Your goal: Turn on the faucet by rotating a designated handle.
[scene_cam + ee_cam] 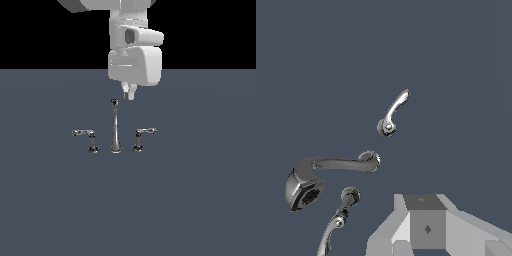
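The chrome faucet stands on the dark floor, its tall thin spout in the middle. The handle is the short lever on the exterior view's right of the spout, its slim arm pointing away from it. My gripper hangs above the set, just to the exterior view's right of the spout top, touching nothing. Its fingers look shut with nothing between them. In the wrist view the faucet's spout is seen from above, with the handle beyond it and my gripper at the frame's edge.
A mirror-image lever stands on the exterior view's left of the spout and also shows in the wrist view as a second lever. Flat grey-blue floor surrounds the set.
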